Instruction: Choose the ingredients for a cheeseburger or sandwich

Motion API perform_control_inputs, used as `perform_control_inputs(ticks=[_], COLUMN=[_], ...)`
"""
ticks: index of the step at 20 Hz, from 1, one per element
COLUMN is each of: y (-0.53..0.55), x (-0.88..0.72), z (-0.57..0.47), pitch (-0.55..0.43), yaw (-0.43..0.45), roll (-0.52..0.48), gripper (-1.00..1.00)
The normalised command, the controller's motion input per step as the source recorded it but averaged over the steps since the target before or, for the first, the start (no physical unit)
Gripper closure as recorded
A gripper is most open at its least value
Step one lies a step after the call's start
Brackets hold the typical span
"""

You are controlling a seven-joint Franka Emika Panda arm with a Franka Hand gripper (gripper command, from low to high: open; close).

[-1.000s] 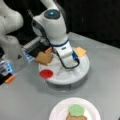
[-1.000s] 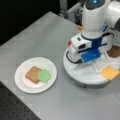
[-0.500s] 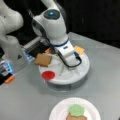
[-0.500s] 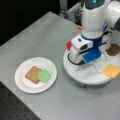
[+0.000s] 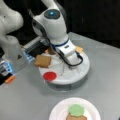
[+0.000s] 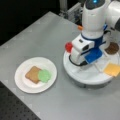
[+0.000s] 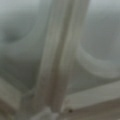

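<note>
My gripper [image 5: 67,65] [image 6: 79,61] reaches down into the white segmented tray [image 5: 75,78] [image 6: 82,79] near its middle, and the hand hides the fingertips. The wrist view shows only tray dividers [image 7: 60,57] up close. Ingredients lie in the tray: a toast square [image 5: 43,60], a red disc [image 5: 50,75] [image 6: 68,46], a yellow cheese square [image 6: 112,69] [image 5: 79,49] and a dark patty [image 6: 112,48]. On the white plate [image 6: 22,87] [image 5: 56,112], the sandwich is a toast square [image 6: 32,74] with a green disc [image 6: 44,75] [image 5: 76,110] resting partly on it.
The arm's grey base [image 5: 12,50] stands at a front view's left, with a small orange object [image 5: 10,79] beside it. A black perforated board [image 6: 15,110] borders the table at a front view's bottom left.
The hand has stayed at the same height over the tray's middle. The ingredients have shifted round as the tray turned; the plate has not moved.
</note>
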Motion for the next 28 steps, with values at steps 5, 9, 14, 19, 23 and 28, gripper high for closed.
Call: perform_control_inputs(ticks=[5,9,14,19,23,28], y=[-0.2,-0.16,-0.1,-0.01,0.06,0.11], x=[0.23,0.15,0.11,0.11,0.12,0.09], z=[-0.09,-0.07,-0.05,0.0,0.07,0.23], pitch=[-0.095,-0.037,-0.032,-0.039,-0.051,-0.036], yaw=[0.192,-0.035,-0.183,-0.161,-0.111,-0.116], roll=[0.081,0.04,-0.015,-0.047,-0.073,-0.102], gripper=[-1.0,-1.0,-1.0,-1.0,-1.0,-1.0])
